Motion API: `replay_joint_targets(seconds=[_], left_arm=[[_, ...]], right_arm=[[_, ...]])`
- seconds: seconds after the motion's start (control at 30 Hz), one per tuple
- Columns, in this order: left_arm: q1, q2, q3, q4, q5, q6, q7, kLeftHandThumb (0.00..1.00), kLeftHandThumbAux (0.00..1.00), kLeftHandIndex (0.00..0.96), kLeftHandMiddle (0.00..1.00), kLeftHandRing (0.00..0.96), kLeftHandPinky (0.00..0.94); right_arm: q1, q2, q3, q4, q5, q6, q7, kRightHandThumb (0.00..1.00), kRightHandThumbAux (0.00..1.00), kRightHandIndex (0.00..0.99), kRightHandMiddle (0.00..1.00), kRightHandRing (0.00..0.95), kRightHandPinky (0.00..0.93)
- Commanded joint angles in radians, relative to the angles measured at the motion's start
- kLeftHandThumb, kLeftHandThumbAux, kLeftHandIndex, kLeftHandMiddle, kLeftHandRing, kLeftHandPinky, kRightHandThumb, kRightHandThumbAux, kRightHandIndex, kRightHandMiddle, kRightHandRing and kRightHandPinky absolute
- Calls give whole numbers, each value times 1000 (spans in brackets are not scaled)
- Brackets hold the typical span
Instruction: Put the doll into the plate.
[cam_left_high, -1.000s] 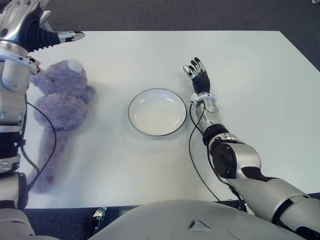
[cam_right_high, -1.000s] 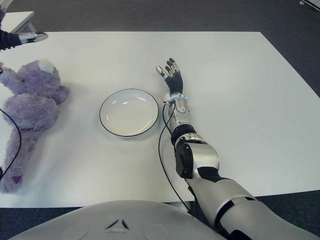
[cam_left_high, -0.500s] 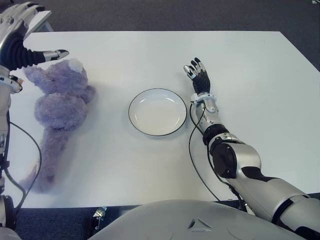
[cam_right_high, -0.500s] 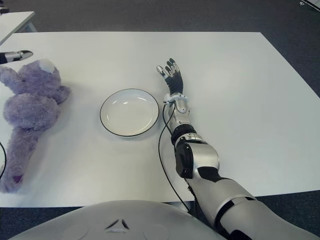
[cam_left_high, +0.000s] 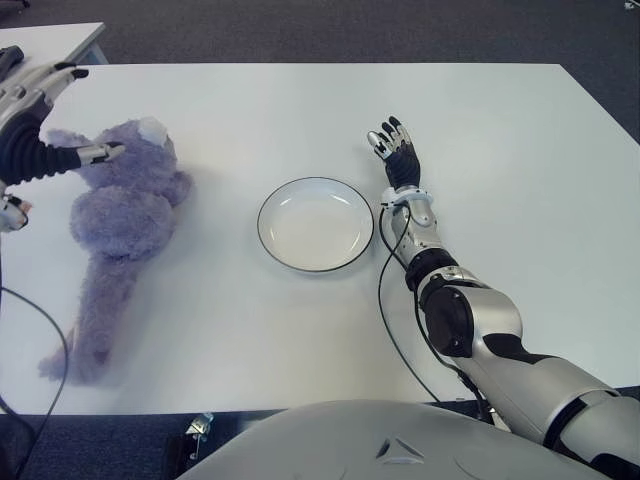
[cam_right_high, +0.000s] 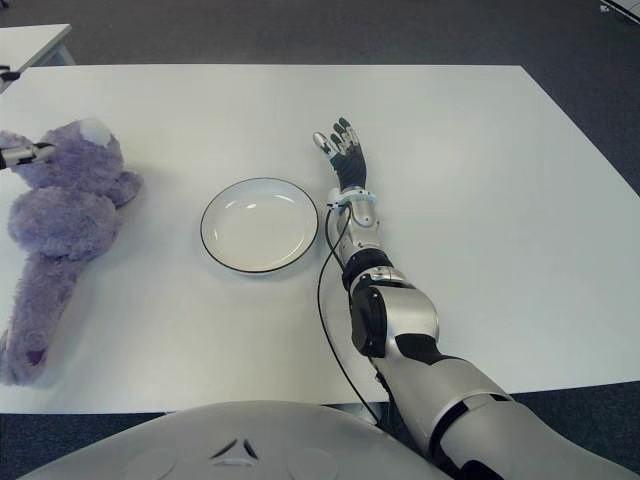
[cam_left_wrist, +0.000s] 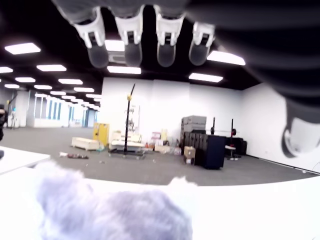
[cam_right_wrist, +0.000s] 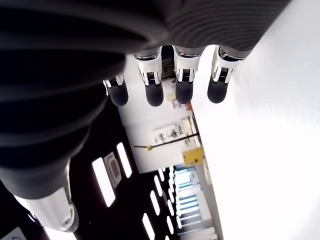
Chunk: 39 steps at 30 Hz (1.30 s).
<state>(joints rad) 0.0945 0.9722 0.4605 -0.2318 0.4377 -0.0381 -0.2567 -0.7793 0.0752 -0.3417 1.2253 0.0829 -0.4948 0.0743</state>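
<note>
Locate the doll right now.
The doll lies on the table's left side, left of the empty plate, with the open left hand at its head.

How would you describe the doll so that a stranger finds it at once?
On the white table, look far left of the round plate, near the open left hand. The doll lies there, long, purple and fluffy, the only soft thing.

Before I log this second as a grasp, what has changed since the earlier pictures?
The left hand has come down from above the table's far left corner to the doll's head, fingers still spread, thumb at the head, nothing gripped yet. The doll, the plate and the right hand beside the plate stayed as they were.
</note>
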Motion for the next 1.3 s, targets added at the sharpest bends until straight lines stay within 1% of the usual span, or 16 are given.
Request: replay_joint_targets(seconds=[0.03,0.2,0.33,0.47,0.53,0.67,0.8,0.97,1.2,1.3], left_arm=[[89,-49,39,-22,-40,23,-60,165,457,9,52,55,80],[113,-73,27,-43,-57,42,-81,168,456,0,55,62,92],[125,-125,-13,-84,-88,62,-89,149,456,0,49,54,81],[123,-177,-53,-139,-119,110,-105,131,457,0,45,50,79],[114,-199,-67,-151,-153,131,-118,121,456,0,44,49,75],[104,-219,-81,-167,-185,161,-131,112,454,0,42,49,73],[100,-263,-103,-183,-218,206,-128,88,455,0,33,39,61],[113,-286,-123,-206,-235,246,-129,77,453,0,23,33,54],[121,-337,-166,-210,-248,253,-113,69,444,0,11,23,47],[111,-377,-207,-202,-247,245,-95,70,446,0,7,21,50]], right_arm=[[194,84,-22,138,11,141,-26,154,695,0,10,16,57],[195,81,-24,138,12,137,-21,156,691,0,9,16,55],[195,78,-24,138,13,135,-18,159,689,0,8,16,54],[195,76,-25,137,13,135,-17,160,691,0,9,15,54],[195,75,-26,137,14,135,-17,159,694,0,8,15,52],[194,73,-26,137,14,137,-15,155,697,0,6,13,51],[193,70,-25,137,13,139,-16,152,703,0,4,12,53],[192,68,-26,137,14,141,-16,147,701,0,3,12,56],[193,64,-28,137,15,139,-14,146,701,0,1,14,65],[192,63,-27,137,13,140,-18,148,695,0,2,15,66]])
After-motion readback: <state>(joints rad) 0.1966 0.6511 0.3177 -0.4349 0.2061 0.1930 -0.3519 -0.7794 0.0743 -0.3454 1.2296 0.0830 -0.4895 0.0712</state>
